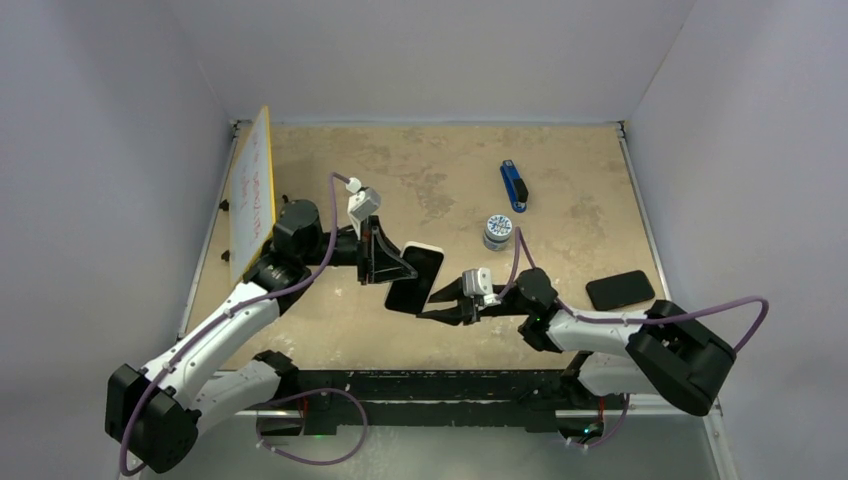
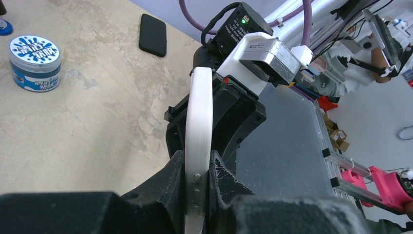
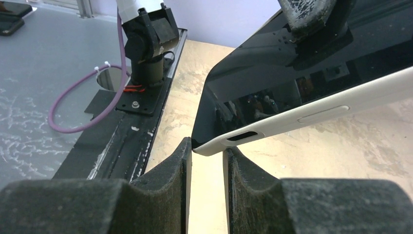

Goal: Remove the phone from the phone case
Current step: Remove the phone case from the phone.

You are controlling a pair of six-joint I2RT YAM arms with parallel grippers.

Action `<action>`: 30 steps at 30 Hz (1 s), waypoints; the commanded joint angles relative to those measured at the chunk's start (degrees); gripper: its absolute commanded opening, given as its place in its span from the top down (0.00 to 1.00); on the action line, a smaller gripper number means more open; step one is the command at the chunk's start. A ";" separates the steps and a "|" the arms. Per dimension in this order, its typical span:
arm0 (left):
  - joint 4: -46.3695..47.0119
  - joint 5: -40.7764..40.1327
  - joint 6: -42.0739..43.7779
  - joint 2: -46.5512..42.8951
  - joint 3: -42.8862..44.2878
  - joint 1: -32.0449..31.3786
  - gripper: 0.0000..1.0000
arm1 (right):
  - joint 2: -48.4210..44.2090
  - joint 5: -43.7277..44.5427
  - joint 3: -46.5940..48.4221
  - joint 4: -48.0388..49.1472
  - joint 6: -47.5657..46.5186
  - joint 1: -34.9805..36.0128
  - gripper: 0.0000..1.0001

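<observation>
The tan table point(image 1: 420, 170) is seen from above, with a white board point(image 1: 252, 195) stood on edge along its left side. The left arm point(image 1: 215, 335) and the right arm point(image 1: 600, 330) are both reached toward the middle of the table.

There the phone point(image 3: 302, 73) is held off the surface, still seated in the white phone case point(image 1: 415, 278), its dark screen turned upward. The case is clamped edgewise by the left gripper point(image 2: 198, 180), a finger pressed against each broad face just beside the side buttons.

The right gripper point(image 3: 207, 156) is set at the lower corner of the case, its fingers parted by a narrow gap through which the table is seen. The corner is placed just at the fingertips; whether it is touched cannot be told.

A second black handset point(image 1: 620, 290) is laid flat near the right edge. A small jar point(image 1: 498, 231) with a blue label is stood behind the grippers, and a blue tool point(image 1: 513, 186) is laid beyond it.
</observation>
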 commanded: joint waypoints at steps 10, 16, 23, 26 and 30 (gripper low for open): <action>15.30 1.60 -13.00 -0.47 -2.11 -0.21 1.00 | -2.40 6.04 0.22 -4.23 -11.30 0.53 1.00; 14.13 1.44 -13.35 -0.95 -2.50 -0.17 1.00 | -2.93 8.61 0.03 -5.92 -13.65 0.74 1.00; 13.82 0.89 -14.12 -1.35 -2.98 -0.20 1.00 | -4.78 12.49 -1.08 -4.99 -14.54 0.88 1.00; 14.12 0.90 -14.80 -1.68 -3.73 -0.21 1.00 | -5.47 14.65 -1.79 -4.46 -15.21 0.84 1.00; 15.35 0.82 -16.40 -2.57 -5.06 -0.30 1.00 | -6.29 17.50 -2.49 -3.98 -16.27 0.97 1.00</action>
